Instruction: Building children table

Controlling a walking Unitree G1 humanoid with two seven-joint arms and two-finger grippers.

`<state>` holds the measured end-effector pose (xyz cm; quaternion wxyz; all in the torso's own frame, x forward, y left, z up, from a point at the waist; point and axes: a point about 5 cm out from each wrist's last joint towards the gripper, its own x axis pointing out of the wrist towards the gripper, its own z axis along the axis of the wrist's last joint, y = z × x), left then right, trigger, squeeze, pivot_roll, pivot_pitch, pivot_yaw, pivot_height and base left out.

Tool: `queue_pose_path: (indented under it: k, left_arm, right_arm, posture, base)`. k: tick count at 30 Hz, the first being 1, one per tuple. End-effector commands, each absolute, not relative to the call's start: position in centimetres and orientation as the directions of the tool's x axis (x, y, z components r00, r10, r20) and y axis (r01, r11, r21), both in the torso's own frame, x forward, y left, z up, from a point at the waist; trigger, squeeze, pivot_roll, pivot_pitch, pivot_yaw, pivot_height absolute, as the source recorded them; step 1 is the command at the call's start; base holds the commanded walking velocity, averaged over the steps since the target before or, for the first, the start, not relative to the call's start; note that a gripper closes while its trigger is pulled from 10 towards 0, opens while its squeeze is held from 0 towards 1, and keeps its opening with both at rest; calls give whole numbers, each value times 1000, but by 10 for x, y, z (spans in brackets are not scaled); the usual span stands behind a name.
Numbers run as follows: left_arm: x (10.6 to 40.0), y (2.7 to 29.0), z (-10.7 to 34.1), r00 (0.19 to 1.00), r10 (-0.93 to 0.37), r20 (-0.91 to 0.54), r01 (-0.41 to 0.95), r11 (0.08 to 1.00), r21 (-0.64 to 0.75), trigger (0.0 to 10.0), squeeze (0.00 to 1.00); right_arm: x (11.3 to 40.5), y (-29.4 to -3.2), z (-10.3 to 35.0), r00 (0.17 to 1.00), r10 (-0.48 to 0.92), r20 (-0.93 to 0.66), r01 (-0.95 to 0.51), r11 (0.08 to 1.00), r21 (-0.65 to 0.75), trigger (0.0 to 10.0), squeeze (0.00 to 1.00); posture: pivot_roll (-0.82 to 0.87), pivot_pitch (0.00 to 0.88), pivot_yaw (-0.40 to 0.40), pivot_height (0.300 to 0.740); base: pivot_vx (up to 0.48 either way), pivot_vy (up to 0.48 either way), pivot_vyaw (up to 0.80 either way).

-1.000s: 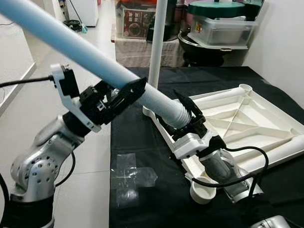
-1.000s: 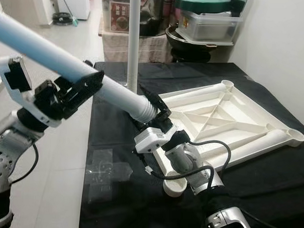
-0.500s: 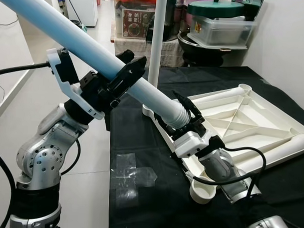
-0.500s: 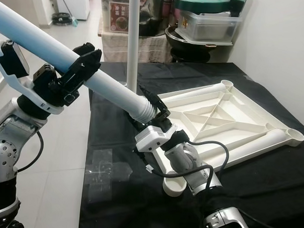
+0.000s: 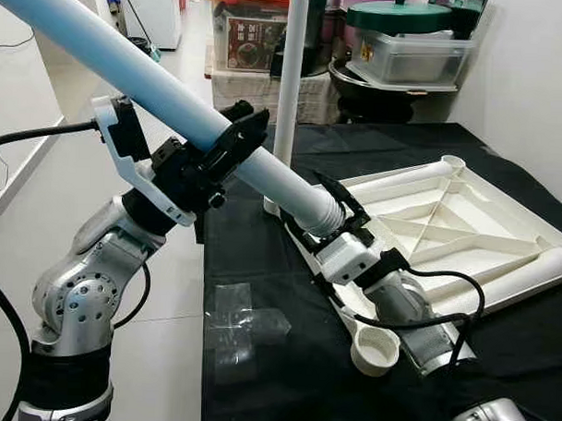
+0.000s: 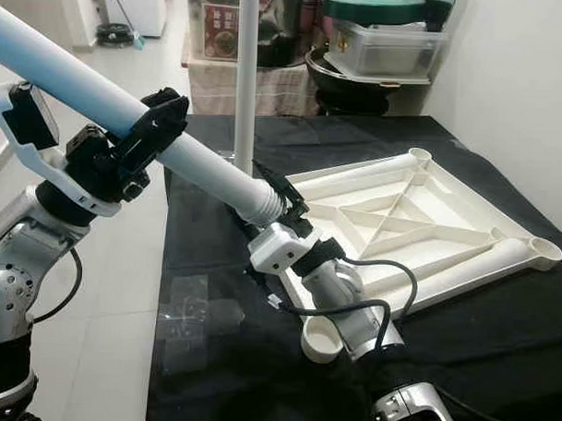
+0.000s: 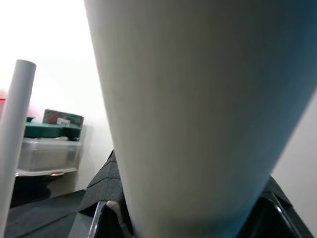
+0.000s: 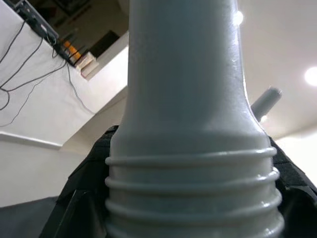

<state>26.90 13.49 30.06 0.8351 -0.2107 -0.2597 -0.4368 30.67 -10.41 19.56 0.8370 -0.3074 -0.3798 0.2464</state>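
**Desk:** What are the two grippers doing with that pale blue table leg (image 5: 156, 81)?

**Photographer:** Both hold it. The left gripper (image 5: 230, 146) has its black fingers closed round the smooth middle of the tube, out past the near-left edge of the black-covered table (image 5: 284, 377). The right gripper (image 5: 341, 213) pinches the ribbed, threaded end, over the near-left corner of the upturned white tabletop (image 5: 447, 226).

**Desk:** How would it handle?

**Photographer:** By its look, a hollow plastic tube: light, stiff and rather slick. Its length makes it lever-prone, so a two-point hold, mid-shaft plus the end, seems sensible. Squeezing on the threads risks marring them; the plain collar just above looks safer.

**Desk:** Which way does it point?

**Photographer:** Its long axis runs diagonally, high end up and off to the robot's left, threaded end down toward the tabletop's corner. One white leg (image 5: 290, 72) stands upright at the tabletop's far-left corner; an open round socket (image 5: 376, 351) waits at the nearest corner, beside the right forearm.
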Motion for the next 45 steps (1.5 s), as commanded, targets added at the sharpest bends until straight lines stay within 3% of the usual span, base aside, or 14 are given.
queue_pose_path:
  k: [1, 2, 3, 7, 9, 11, 14, 18, 19, 20, 31, 35, 45]
  left_arm:
    - [269, 131, 297, 481, -647, 592, 846, 518, -122, 10000, 0]
    - [269, 131, 298, 480, -648, 591, 847, 518, -120, 10000, 0]
    - [268, 131, 298, 480, -653, 585, 847, 519, -116, 10000, 0]
    - [269, 132, 295, 487, -674, 556, 843, 530, -95, 10000, 0]
    - [268, 130, 293, 487, -692, 533, 841, 536, -72, 10000, 0]
    - [268, 129, 292, 483, -703, 522, 842, 536, -58, 10000, 0]
    - [267, 129, 292, 483, -705, 519, 842, 536, -54, 10000, 0]
    - [269, 137, 291, 505, -704, 499, 823, 567, -32, 10000, 0]
    - [269, 137, 291, 505, -704, 499, 823, 567, -32, 10000, 0]
    - [268, 138, 291, 500, -716, 486, 826, 563, -20, 10000, 0]
    - [264, 134, 282, 444, -797, 408, 875, 484, -7, 10000, 0]
    - [262, 125, 276, 389, -841, 376, 911, 411, -23, 10000, 0]
    - [263, 115, 269, 333, -879, 342, 940, 339, -44, 10000, 0]
  right_arm:
    - [313, -110, 198, 629, 609, 483, -200, 728, -656, 10000, 0]
    - [312, -111, 198, 629, 611, 481, -215, 731, -647, 10000, 0]
    - [314, -111, 197, 645, 610, 459, -241, 733, -636, 10000, 1000]
    - [319, -112, 184, 695, 638, 333, -368, 713, -598, 10000, 1000]
    - [319, -111, 170, 703, 682, 202, -522, 687, -505, 10000, 1000]
    - [316, -110, 166, 666, 739, 104, -643, 639, -422, 10000, 1000]
    - [313, -109, 165, 635, 770, 59, -700, 606, -378, 10000, 1000]
    - [304, -114, 179, 511, 859, -34, -838, 488, -244, 10000, 1000]
    - [304, -114, 179, 511, 859, -34, -838, 488, -244, 10000, 1000]
    - [301, -116, 181, 468, 879, -89, -871, 442, -213, 10000, 0]
    - [291, -114, 203, 333, 928, -169, -917, 277, -287, 10000, 0]
    - [295, -108, 212, 347, 921, -175, -912, 289, -290, 10000, 0]
    - [305, -95, 225, 401, 911, -101, -887, 358, -291, 10000, 0]
  posture:
    - [31, 0, -66, 740]
    - [31, 0, -66, 740]
    - [32, 0, -65, 740]
    - [29, 0, -60, 740]
    - [29, 0, -60, 740]
    - [31, 0, -62, 740]
    - [31, 0, -62, 740]
    - [28, 0, -58, 740]
    - [28, 0, -58, 740]
    - [30, 0, -59, 740]
    - [28, 0, -47, 740]
    - [27, 0, -46, 740]
    - [22, 0, -38, 740]
  base:
    - [0, 0, 0]
    - [0, 0, 0]
    - [0, 0, 0]
    - [0, 0, 0]
    - [0, 0, 0]
    - [0, 0, 0]
    - [0, 0, 0]
    - [0, 0, 0]
    - [0, 0, 0]
    - [0, 0, 0]
    - [0, 0, 0]
    - [0, 0, 0]
    - [0, 0, 0]
